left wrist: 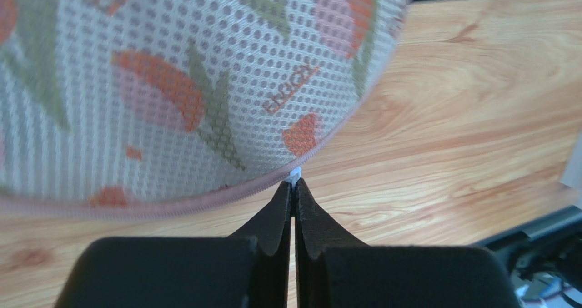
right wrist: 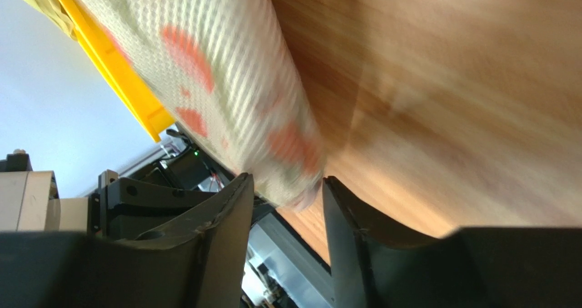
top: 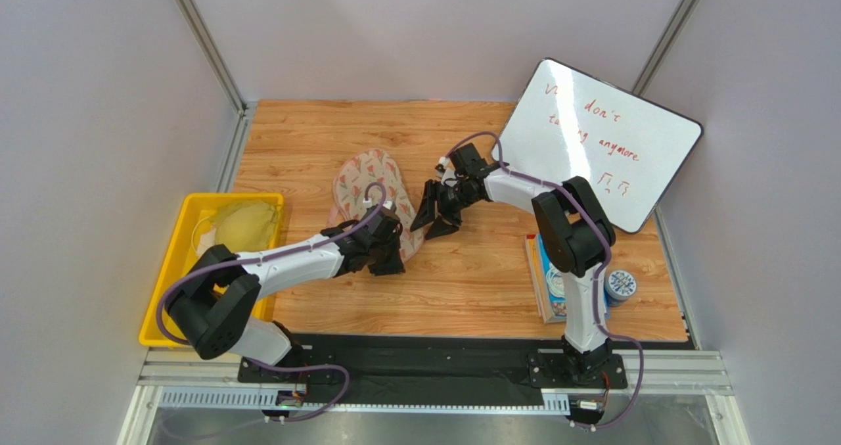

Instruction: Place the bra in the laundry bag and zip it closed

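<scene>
The laundry bag (top: 368,191) lies on the wooden table, a leaf-printed mesh case with a pink zipper rim. My left gripper (top: 403,246) is at its near end. In the left wrist view the left gripper (left wrist: 294,185) is shut on the small white zipper pull (left wrist: 295,175) at the laundry bag's (left wrist: 171,83) rim. My right gripper (top: 432,215) is at the bag's right side. In the right wrist view the right gripper (right wrist: 285,185) stands open, with the blurred edge of the laundry bag (right wrist: 218,69) just at its tips and not pinched. The bra is hidden or out of view.
A yellow bin (top: 183,268) with pale garments stands at the left edge of the table (top: 474,277). A whiteboard (top: 602,139) leans at the back right. A blue box and a round lidded container (top: 620,285) sit by the right arm's base.
</scene>
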You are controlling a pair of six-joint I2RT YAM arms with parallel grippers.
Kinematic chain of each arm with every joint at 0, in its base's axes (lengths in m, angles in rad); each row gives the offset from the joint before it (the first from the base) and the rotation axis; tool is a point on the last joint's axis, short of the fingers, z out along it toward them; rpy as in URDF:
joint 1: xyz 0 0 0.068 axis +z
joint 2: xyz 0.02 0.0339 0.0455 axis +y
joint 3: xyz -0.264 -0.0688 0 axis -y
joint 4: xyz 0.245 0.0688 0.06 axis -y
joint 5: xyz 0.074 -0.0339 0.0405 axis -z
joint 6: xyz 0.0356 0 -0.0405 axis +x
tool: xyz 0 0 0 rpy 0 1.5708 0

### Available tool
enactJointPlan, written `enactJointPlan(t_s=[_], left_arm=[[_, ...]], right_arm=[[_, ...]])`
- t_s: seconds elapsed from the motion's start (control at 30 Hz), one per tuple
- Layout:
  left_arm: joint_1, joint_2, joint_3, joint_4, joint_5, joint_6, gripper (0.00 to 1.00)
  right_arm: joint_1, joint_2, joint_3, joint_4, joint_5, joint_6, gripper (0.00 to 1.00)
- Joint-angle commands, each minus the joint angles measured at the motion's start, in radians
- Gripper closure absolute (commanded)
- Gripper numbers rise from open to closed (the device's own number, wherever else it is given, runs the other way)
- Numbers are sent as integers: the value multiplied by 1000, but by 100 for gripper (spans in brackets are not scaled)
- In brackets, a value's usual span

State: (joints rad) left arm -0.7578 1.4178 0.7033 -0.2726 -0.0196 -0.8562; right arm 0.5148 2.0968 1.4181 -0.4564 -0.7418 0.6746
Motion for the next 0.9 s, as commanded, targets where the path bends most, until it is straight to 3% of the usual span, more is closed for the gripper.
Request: enactJointPlan(t_s=[0.0,0.17,0.4,0.6,0.63,0.87], left_arm=[[-3,58,90,73,104,13,100],[-2,121,130,102,155,5,100],[-3,139,125,121,190,9,100],[-3,118,120,125,207,14,100],[-2,116,119,128,210,11,100],[-3,79,93,142,202,3,100]], right_arm=[[-10,-121,-98,-82,21,-26,40],[-32,-285,-316,94,-10,51,23],[-13,-302,-461,399,-90,193,24],[7,-215,-461,573,-107,312,38],[10,-207,-458,593,-103,322,45],[13,-169,-456,585,-71,324,68]])
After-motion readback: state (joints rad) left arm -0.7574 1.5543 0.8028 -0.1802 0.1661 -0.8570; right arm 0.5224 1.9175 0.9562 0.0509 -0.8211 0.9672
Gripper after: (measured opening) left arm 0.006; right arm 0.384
